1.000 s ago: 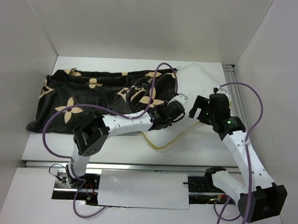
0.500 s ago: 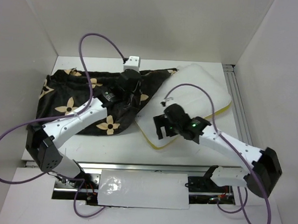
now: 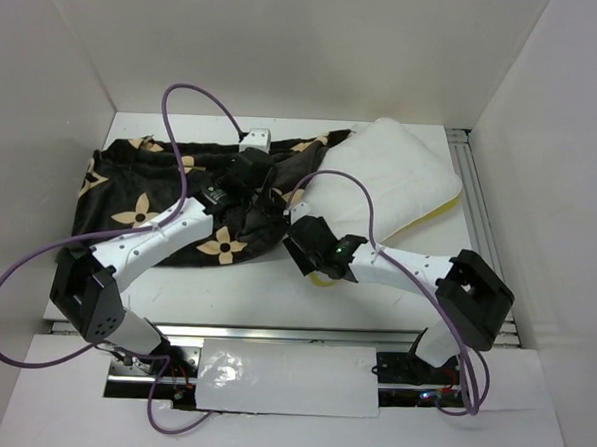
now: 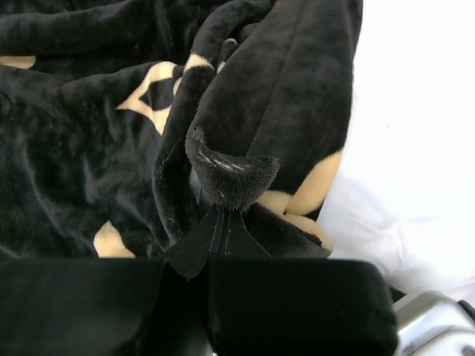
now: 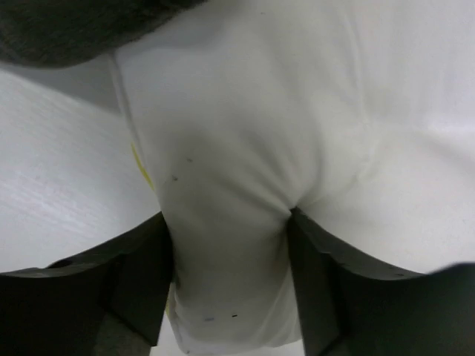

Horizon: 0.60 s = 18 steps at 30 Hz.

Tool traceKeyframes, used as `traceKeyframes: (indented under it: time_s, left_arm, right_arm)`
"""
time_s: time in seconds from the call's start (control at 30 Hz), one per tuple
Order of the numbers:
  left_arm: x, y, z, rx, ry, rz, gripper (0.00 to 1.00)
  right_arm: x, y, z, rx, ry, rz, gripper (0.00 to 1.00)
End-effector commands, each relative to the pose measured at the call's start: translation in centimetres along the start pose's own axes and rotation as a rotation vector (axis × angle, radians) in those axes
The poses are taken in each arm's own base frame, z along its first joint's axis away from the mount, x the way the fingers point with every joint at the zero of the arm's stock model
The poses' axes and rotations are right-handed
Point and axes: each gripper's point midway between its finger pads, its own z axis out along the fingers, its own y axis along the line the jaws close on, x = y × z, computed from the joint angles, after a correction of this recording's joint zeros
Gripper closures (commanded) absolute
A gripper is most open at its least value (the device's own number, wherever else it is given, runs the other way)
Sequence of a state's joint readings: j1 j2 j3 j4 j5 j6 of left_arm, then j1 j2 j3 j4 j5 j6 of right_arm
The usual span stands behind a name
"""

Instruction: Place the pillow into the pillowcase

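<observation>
Pillow: the pillow (image 3: 396,174) is white and plump. It lies slantwise toward 1 o'clock on the worktop (image 3: 235,285), and its near corner points to 7 o'clock.
Piping: a yellow seam shows along the pillow's 4 o'clock edge, and as a short streak in the right wrist view.
Pillowcase: the pillowcase (image 3: 145,190) is dark plush with tan flowers. It is spread rumpled from 9 o'clock to the centre, and its 3 o'clock end touches the pillow.
Left tool: the left tool (image 4: 220,226) is clenched on a raised fold of the pillowcase, just beside the pillow.
Right tool: the right tool (image 5: 226,245) is grasping the pillow's near corner. There is a finger on each side, and white fabric is bunched between them.
In the way: the left arm (image 3: 158,238) lies across the pillowcase. One purple cable (image 3: 185,87) arcs over the pillowcase and another (image 3: 365,202) loops over the pillow.
Around: white walls (image 3: 288,43) stand at 9, 12 and 3 o'clock, and a metal rail (image 3: 473,183) runs along the 3 o'clock edge.
</observation>
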<state>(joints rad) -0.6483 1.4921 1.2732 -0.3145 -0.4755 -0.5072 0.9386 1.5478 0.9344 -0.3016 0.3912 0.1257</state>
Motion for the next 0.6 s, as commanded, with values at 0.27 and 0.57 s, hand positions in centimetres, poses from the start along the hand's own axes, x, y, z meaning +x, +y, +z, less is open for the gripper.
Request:
traceKeyframes:
  time_s: [0.27,0.57]
  left_arm:
    - [-2.2,-0.5,-1.2,0.068,-0.065,-0.07,1.0]
    - [-2.8,-1.4,-0.6,0.109,-0.078,-0.076,1.0]
  right_arm:
    - [-2.9,-9.0,-6.2,0.406,-0.112,0.312,1.0]
    - [-5.3,-20.9,-18.2,0.478,-0.351,0.698,1.0]
